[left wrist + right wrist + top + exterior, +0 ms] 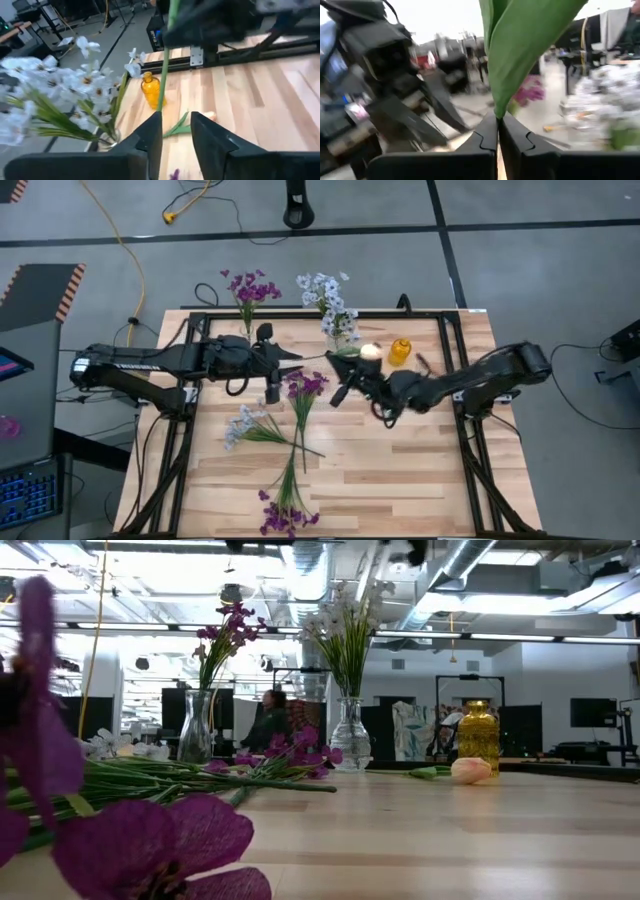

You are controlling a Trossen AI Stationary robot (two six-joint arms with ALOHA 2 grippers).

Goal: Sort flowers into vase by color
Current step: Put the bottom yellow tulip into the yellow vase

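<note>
Your right gripper (497,131) has its jaws pinched on a smooth green leaf (520,55) of the peach bud sprig (370,352). The left wrist view shows your left gripper (176,131) with jaws narrowly parted, empty, over the pale plank bench (400,460).

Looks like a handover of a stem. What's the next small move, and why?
Probably draw the left gripper back. It stands open, while the right gripper is shut on the green stem, so the right arm can likely carry it alone.

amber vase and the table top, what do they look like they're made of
Amber vase: probably glass, glossy and see-through, with light glowing through its yellow body; tinted plastic is possible. Table top: wood, butcher-block style, with pale planks, visible grain and a satin sheen.
</note>
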